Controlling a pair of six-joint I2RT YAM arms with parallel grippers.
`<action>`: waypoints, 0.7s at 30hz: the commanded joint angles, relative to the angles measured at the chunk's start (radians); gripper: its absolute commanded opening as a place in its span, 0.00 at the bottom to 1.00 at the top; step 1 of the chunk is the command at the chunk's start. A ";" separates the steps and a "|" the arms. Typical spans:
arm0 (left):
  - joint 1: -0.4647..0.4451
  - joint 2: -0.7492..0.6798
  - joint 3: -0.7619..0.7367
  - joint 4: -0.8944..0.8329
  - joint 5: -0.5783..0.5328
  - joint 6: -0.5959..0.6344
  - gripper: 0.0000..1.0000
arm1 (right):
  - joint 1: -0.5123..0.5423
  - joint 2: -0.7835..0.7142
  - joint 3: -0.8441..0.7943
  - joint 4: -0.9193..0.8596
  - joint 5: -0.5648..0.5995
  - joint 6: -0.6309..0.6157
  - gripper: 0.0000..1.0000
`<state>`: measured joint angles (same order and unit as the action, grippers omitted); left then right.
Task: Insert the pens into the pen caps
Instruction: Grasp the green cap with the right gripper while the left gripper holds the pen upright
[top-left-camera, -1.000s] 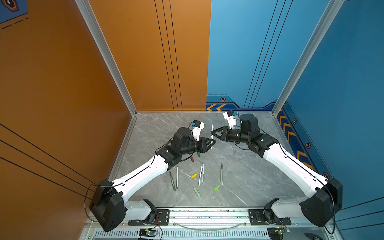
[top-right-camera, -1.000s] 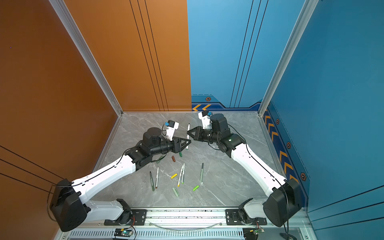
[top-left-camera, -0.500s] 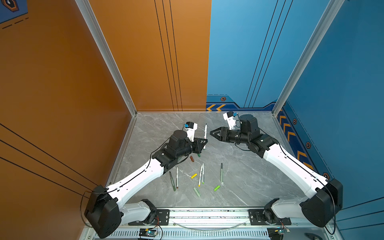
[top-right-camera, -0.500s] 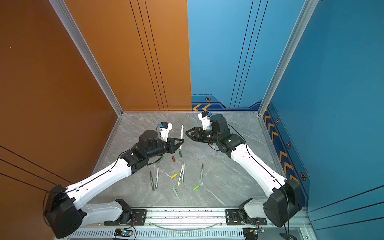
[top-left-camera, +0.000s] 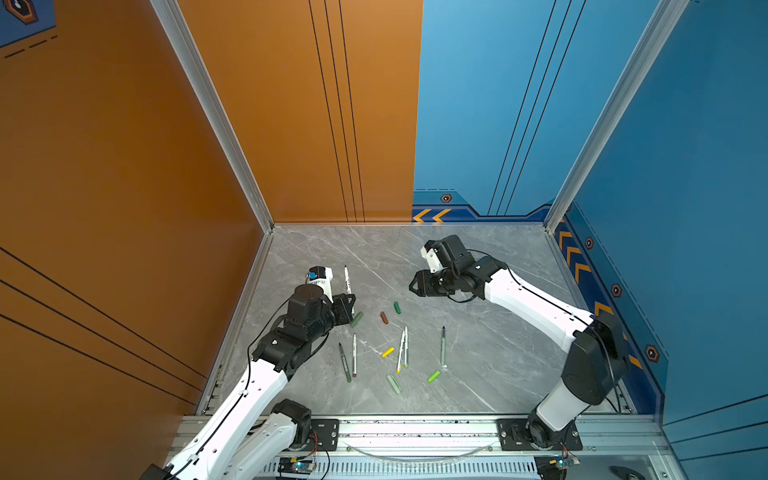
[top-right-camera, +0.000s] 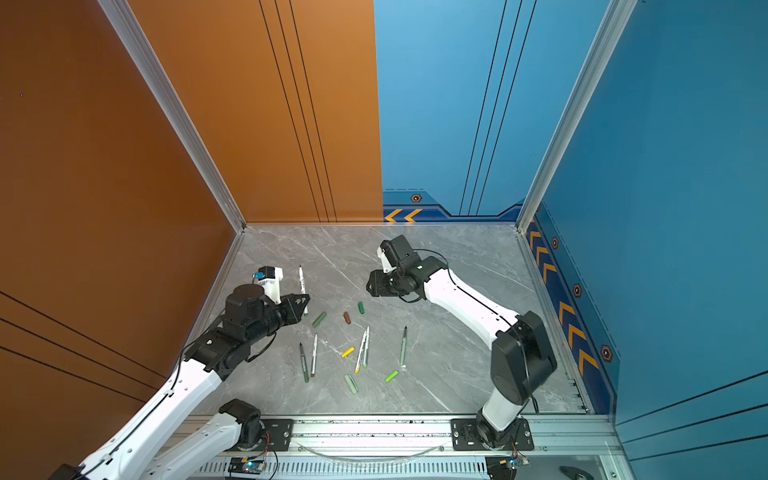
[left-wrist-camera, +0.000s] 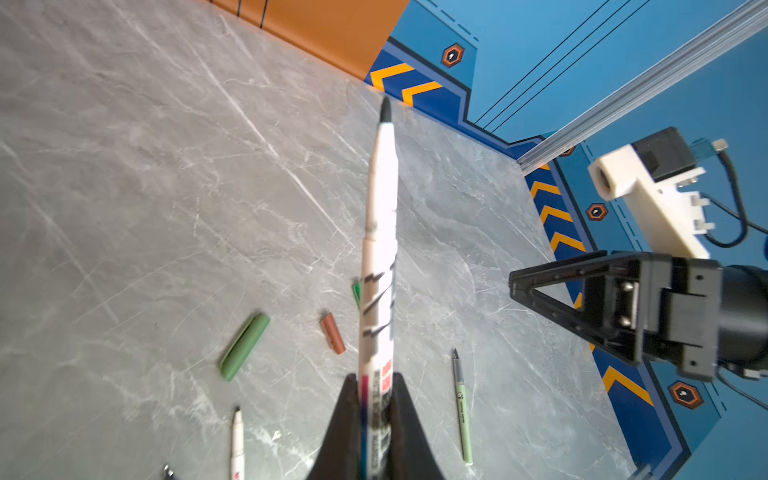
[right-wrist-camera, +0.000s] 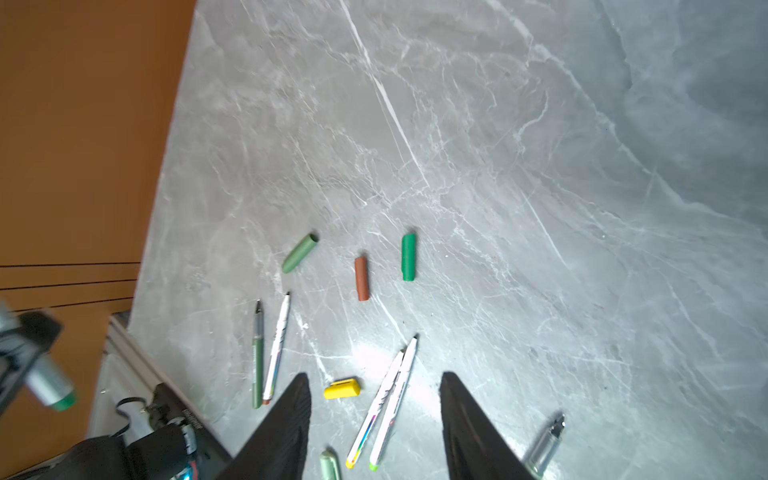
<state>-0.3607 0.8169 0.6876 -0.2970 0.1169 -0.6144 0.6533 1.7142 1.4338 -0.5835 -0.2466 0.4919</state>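
The left gripper (left-wrist-camera: 376, 382) clamps a white pen (top-left-camera: 347, 280), black tip pointing to twelve o'clock in both top views. The right gripper (top-left-camera: 412, 286) gapes empty; five loose pens (top-left-camera: 443, 347) and six pen caps (top-left-camera: 384, 318) lie at its seven o'clock.

The table (top-left-camera: 511, 365) lies open right of the pale green pen (top-left-camera: 443, 347). Scattered pens (top-left-camera: 401, 351) and caps (top-left-camera: 384, 318) crowd its front middle.
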 joint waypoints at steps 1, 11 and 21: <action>0.008 -0.013 -0.024 -0.064 0.053 0.006 0.00 | 0.030 0.103 0.078 -0.098 0.100 -0.069 0.52; 0.015 0.009 -0.050 -0.040 0.115 -0.021 0.00 | 0.096 0.394 0.259 -0.127 0.143 -0.099 0.49; 0.020 0.037 -0.052 -0.013 0.134 -0.019 0.00 | 0.111 0.531 0.356 -0.171 0.210 -0.112 0.39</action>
<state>-0.3470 0.8505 0.6491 -0.3309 0.2218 -0.6296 0.7593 2.2272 1.7599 -0.6971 -0.0914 0.3996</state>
